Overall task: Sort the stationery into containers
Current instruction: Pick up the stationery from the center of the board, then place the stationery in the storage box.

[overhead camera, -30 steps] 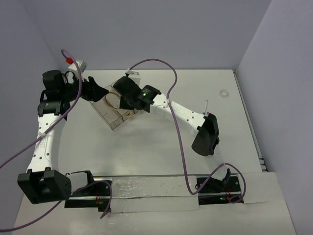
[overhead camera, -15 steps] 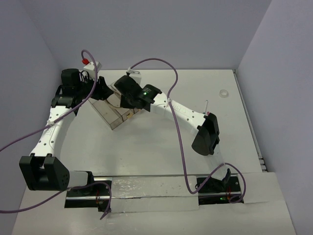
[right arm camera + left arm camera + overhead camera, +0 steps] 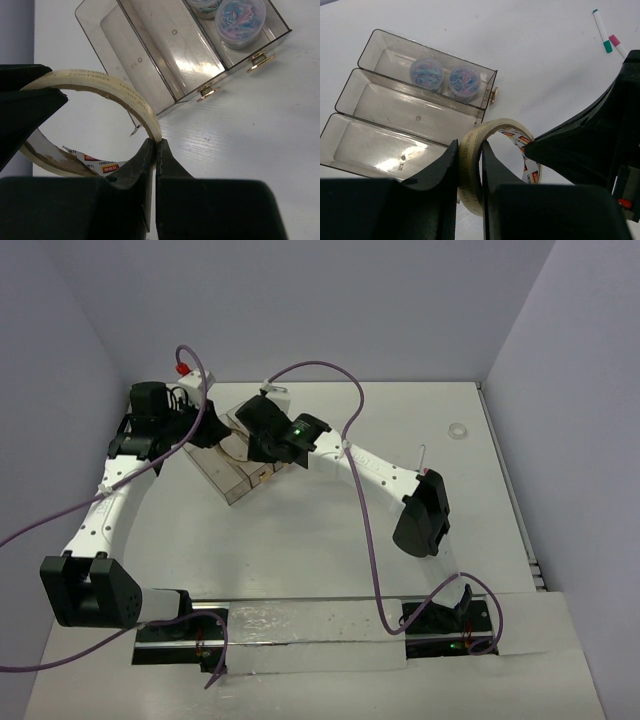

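A tan tape roll (image 3: 492, 125) hangs just above the clear three-bin containers (image 3: 350, 100), held from both sides. My left gripper (image 3: 469, 155) is shut on the roll's wall, one finger inside the loop and one outside. My right gripper (image 3: 155, 145) is shut on the opposite wall of the roll (image 3: 125, 95), its black fingers (image 3: 560, 145) showing in the left wrist view. From above, both grippers (image 3: 215, 430) (image 3: 243, 435) meet over the containers (image 3: 232, 480). Two white pens (image 3: 602, 31) with green and pink tips lie on the table.
Two round tubs of coloured clips (image 3: 426, 74) (image 3: 465, 80) sit in one outer bin; the other two bins hold nothing visible. A small clear ring (image 3: 459, 431) lies at the far right. Walls close in the table at the back and sides.
My left arm swung right to the tape roll and its jaws closed on the roll's wall. My right gripper kept its hold and stayed put.
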`<state>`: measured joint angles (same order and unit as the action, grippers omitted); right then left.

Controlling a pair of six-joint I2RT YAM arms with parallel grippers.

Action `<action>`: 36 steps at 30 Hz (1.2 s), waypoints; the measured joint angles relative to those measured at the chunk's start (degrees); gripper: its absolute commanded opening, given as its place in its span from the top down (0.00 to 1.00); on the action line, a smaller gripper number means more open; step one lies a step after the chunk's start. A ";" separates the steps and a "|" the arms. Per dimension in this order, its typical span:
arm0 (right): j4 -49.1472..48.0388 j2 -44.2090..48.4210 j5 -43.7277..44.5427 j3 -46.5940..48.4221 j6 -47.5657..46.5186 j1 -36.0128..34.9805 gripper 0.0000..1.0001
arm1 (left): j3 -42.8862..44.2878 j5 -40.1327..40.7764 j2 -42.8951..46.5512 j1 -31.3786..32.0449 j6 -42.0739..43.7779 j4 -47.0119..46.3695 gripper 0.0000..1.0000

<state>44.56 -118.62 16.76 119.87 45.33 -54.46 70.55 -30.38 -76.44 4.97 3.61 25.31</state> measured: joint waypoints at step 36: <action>-13.27 24.75 -3.53 -35.93 -3.96 10.44 0.34 | 3.49 -2.79 -25.73 -2.40 19.77 -22.01 1.00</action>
<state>31.28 -93.87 13.23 83.95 41.37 -44.02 74.05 -33.17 -102.18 2.57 23.38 3.30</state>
